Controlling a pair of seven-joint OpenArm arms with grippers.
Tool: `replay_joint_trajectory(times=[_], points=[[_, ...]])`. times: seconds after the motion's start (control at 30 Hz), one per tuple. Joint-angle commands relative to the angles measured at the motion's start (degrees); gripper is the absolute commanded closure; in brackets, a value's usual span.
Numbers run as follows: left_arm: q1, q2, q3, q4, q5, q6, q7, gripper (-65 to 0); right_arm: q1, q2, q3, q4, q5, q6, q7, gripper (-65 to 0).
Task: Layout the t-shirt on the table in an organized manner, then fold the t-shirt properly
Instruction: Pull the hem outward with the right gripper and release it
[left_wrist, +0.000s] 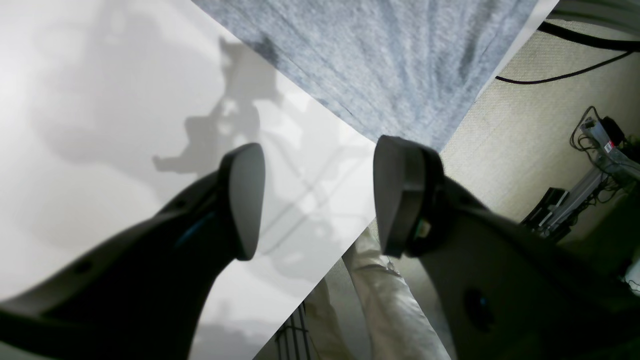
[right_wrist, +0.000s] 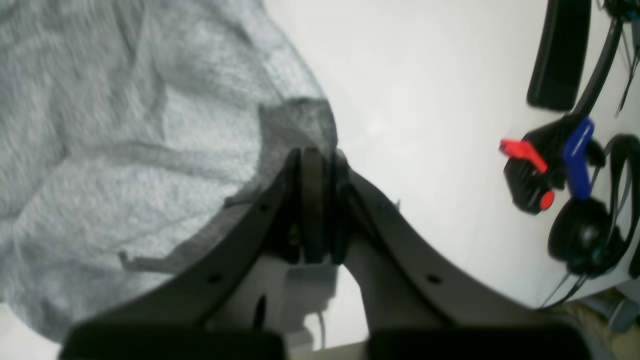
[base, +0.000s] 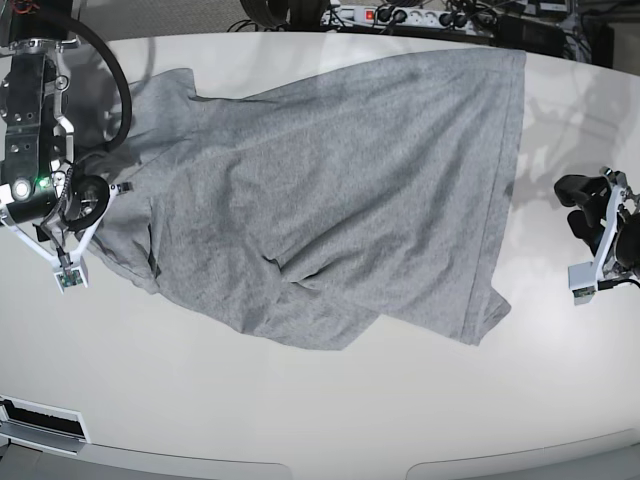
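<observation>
Item: t-shirt (base: 330, 190), grey, spread crumpled across the bench (base: 300, 400), lower hem bunched toward 5 o'clock. Right gripper (right_wrist: 315, 165), at 9 o'clock in the base view, clamped on a darker hem. Left gripper (left_wrist: 320, 195), at 3 o'clock, jaws apart, empty, off the cloth. Risk: one-sided pulling likely drags the shirt, deepening wrinkles.
</observation>
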Motion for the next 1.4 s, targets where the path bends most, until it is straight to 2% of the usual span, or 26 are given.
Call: replay_joint_trajectory(times=[0.0, 0.2, 0.33, 0.43, 0.47, 0.5, 0.6, 0.63, 0.67, 0.8, 1.1, 1.2, 1.3, 1.37], points=[[-1.1, -1.1, -0.9, 0.3, -0.7, 0.1, -0.4, -35.6, 0.1, 0.7, 0.3, 1.1, -0.6, -0.5, 0.3, 0.0], [-1.1, -1.1, -0.9, 0.3, -0.7, 0.1, -0.4, -35.6, -3.6, 0.7, 0.3, 1.1, -1.1, -1.3, -0.3, 0.0], [-1.1, -1.1, -0.9, 0.3, -0.7, 0.1, -0.4, -35.6, -5.7, 0.7, 0.3, 1.1, -4.3, -3.1, -0.2, 0.0], [-1.1, -1.1, -0.9, 0.3, -0.7, 0.1, -0.4, -35.6, -6.8, 0.7, 0.3, 1.1, -5.3, -3.2, -0.3, 0.0], [-1.2, -1.1, -0.9, 0.3, -0.7, 0.1, -0.4, -35.6, -7.0, 0.7, 0.3, 1.1, -5.2, -3.2, -0.6, -1.8], [-1.1, -1.1, -0.9, 0.3, -0.7, 0.1, -0.4, -35.6, -7.1, 0.7, 0.3, 1.1, -5.2, -3.2, -0.7, -6.4], [-1.1, -1.1, -0.9, 0.3, -0.7, 0.1, -0.4, -35.6, -7.3, 0.7, 0.3, 1.1, -6.9, -4.2, -0.4, -26.7], [-1.1, -1.1, -0.9, 0.3, -0.7, 0.1, -0.4, -35.6, -7.3, 0.7, 0.3, 1.1, -8.1, -4.6, -0.3, -32.1], [-1.1, -1.1, -0.9, 0.3, -0.7, 0.1, -0.4, -35.6, -7.1, 0.7, 0.3, 1.1, -9.7, -5.3, 0.2, -34.8], [-1.2, -1.1, -0.9, 0.3, -0.7, 0.1, -0.4, -35.6, -4.8, 1.0, 0.3, 1.2, -11.0, -6.0, 0.7, -34.8], [-1.2, -1.1, -0.9, 0.3, -0.7, 0.1, -0.4, -35.6, 1.3, 1.0, 0.3, 1.4, -9.3, -5.7, 3.0, -34.7], [-1.2, -1.1, -0.9, 0.3, -0.7, 0.1, -0.4, -35.6, 3.0, 1.0, 0.3, 1.4, -3.1, -3.1, 6.5, -34.7], [-1.2, -1.1, -0.9, 0.3, -0.4, 0.1, -0.5, -35.6, 3.3, 0.8, 0.3, 1.4, 7.8, 4.0, 14.4, -34.7], [-1.2, -1.0, -1.1, 0.3, 1.1, 0.5, -1.2, -35.6, 3.4, 0.5, 0.2, 1.0, 12.8, 8.6, 19.6, -34.7]])
